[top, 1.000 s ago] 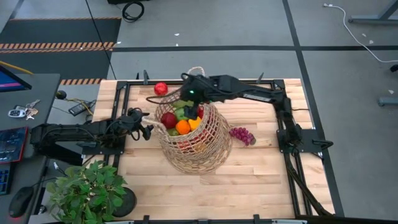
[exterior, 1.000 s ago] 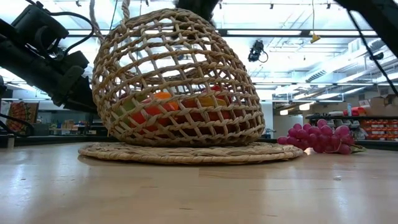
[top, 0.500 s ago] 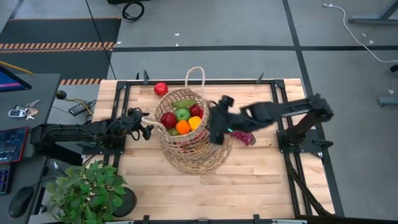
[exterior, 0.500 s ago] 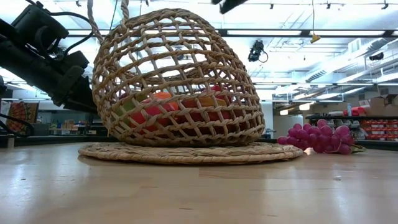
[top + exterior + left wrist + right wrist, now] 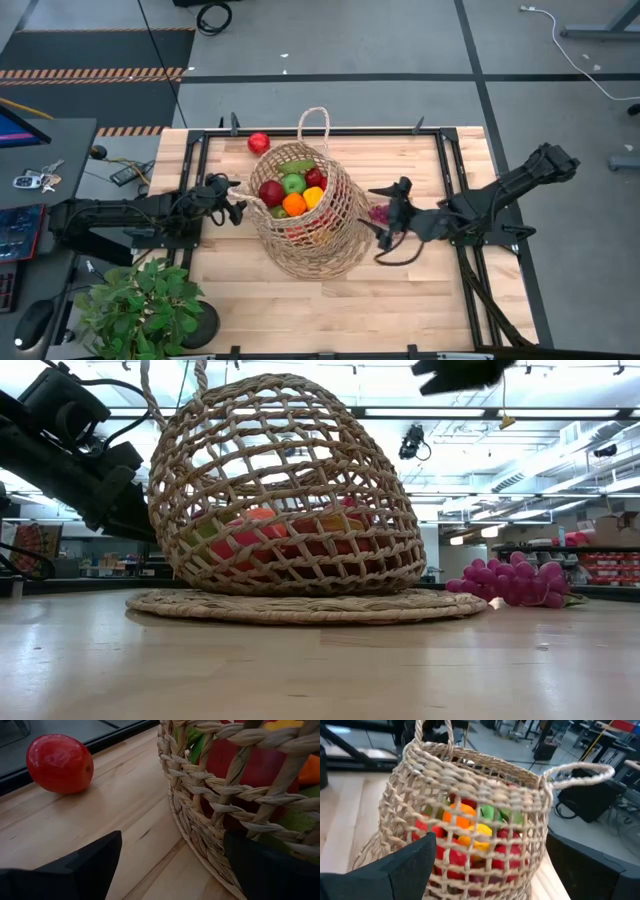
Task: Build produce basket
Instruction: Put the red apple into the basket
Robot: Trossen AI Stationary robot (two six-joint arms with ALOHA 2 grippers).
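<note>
The tan wicker basket [image 5: 312,225] stands on its flat woven base [image 5: 300,605] at the table's middle. It holds a red apple [image 5: 270,192], a green apple [image 5: 292,183], an orange [image 5: 293,204] and a yellow piece [image 5: 313,196]. My left gripper [image 5: 238,206] is open at the basket's left side, low by the wall [image 5: 200,805]. My right gripper [image 5: 388,225] is open and empty, above the purple grapes [image 5: 510,582] to the right of the basket. It partly hides the grapes in the high view. A red tomato [image 5: 259,142] lies at the far edge. My left gripper has one finger [image 5: 270,870] close against the basket's woven wall [image 5: 215,835] near its base. I cannot tell whether it touches. The other finger stands over bare table.
A leafy potted plant [image 5: 140,305] stands at the near left corner. Black frame rails [image 5: 450,170] run along the table's left, right and far edges. The near half of the table [image 5: 330,310] is bare wood.
My right gripper has drawn back from over the basket's mouth toward the table's right edge and now hangs over the grapes. The basket and the grapes have stayed where they were.
</note>
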